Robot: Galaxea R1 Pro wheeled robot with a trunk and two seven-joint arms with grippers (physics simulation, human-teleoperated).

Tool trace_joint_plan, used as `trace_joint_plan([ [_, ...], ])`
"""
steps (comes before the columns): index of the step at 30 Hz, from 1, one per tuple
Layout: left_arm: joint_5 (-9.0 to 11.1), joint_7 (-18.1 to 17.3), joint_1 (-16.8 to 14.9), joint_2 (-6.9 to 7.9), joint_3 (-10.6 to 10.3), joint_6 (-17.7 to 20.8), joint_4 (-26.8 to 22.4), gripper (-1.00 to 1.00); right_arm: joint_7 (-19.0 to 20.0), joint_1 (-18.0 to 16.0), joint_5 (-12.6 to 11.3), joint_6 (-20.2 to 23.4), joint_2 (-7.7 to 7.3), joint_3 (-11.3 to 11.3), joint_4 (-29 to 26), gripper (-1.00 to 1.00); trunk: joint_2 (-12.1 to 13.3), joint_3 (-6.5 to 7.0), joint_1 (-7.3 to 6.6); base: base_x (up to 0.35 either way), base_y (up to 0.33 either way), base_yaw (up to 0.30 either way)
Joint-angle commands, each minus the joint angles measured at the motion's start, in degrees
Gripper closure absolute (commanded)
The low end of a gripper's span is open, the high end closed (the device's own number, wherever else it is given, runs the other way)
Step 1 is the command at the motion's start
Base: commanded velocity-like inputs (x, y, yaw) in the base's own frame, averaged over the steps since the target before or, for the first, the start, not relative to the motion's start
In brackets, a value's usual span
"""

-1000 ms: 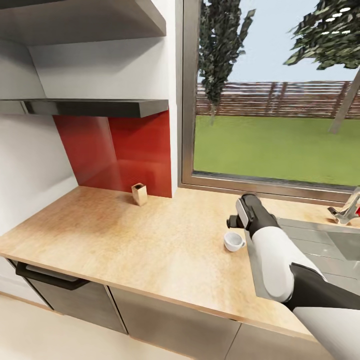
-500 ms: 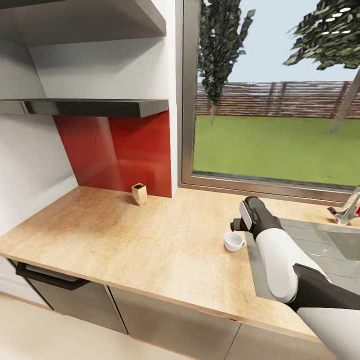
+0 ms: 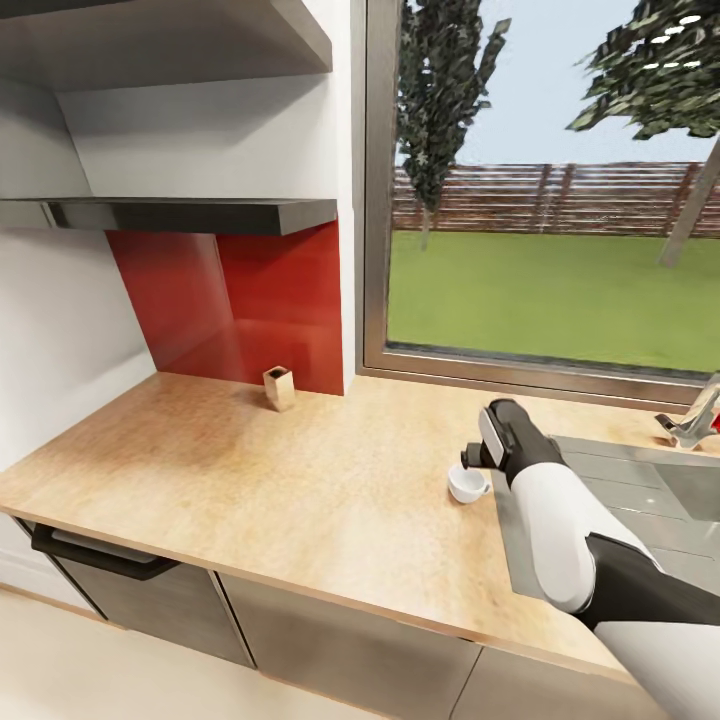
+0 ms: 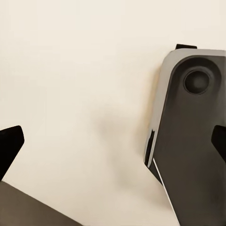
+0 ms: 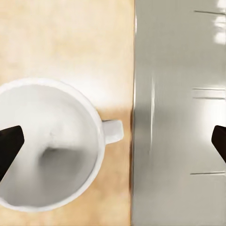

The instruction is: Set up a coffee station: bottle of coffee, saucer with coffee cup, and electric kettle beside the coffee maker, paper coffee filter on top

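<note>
A small white coffee cup (image 3: 465, 485) stands upright on the light-wood kitchen countertop (image 3: 250, 480), just left of the sink's edge. My right gripper (image 3: 470, 460) hangs above it, open. In the right wrist view the cup (image 5: 47, 146) is seen from above, its handle (image 5: 113, 132) pointing toward the grey drainboard, and the gripper (image 5: 113, 143) has one fingertip over the cup's bowl and the other over the drainboard. The dark grey kitchen shelf (image 3: 190, 213) is seen from below, its top hidden. My left gripper (image 4: 113, 143) is open over pale floor. The coffee maker, bottle of coffee, filter, saucer and kettle are out of view.
A grey sink with drainboard (image 3: 640, 480) and a metal tap (image 3: 695, 420) lie right of the cup. A small wooden block (image 3: 279, 387) stands by the red backsplash. A second shelf (image 3: 170, 40) hangs above. A grey part of my base (image 4: 188, 141) shows below the left gripper.
My right arm has eased slightly down and to the right above the cup. The cup has stayed where it was.
</note>
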Motion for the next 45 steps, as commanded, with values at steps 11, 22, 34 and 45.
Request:
trace_joint_plan([
  [11, 0.3, 0.2, 0.0, 0.0, -0.5, 0.0, -0.1, -1.0, 0.2, 0.7, 0.5, 0.2, 0.15, -0.5, 0.7, -1.0, -0.1, -0.11, 0.03, 0.0, 0.0, 0.0],
  [22, 0.3, 0.2, 0.0, 0.05, -0.4, 0.0, -0.1, -1.0, 0.3, 0.9, 0.4, 0.2, 0.1, -0.5, 2.8, -1.0, -0.1, -0.11, 0.03, 0.0, 0.0, 0.0],
  [34, 0.3, 0.2, 0.0, 0.07, -0.4, 0.0, 0.0, -1.0, 0.3, 1.0, 0.4, 0.2, 0.18, -0.5, 3.5, -1.0, -0.1, -0.11, 0.03, 0.0, 0.0, 0.0],
  [45, 0.3, 0.2, 0.1, 0.13, -0.4, 0.0, 0.0, -1.0, 0.3, 1.0, 0.4, -1.1, 0.18, -0.5, 3.9, -1.0, -0.1, -0.11, 0.03, 0.0, 0.0, 0.0],
])
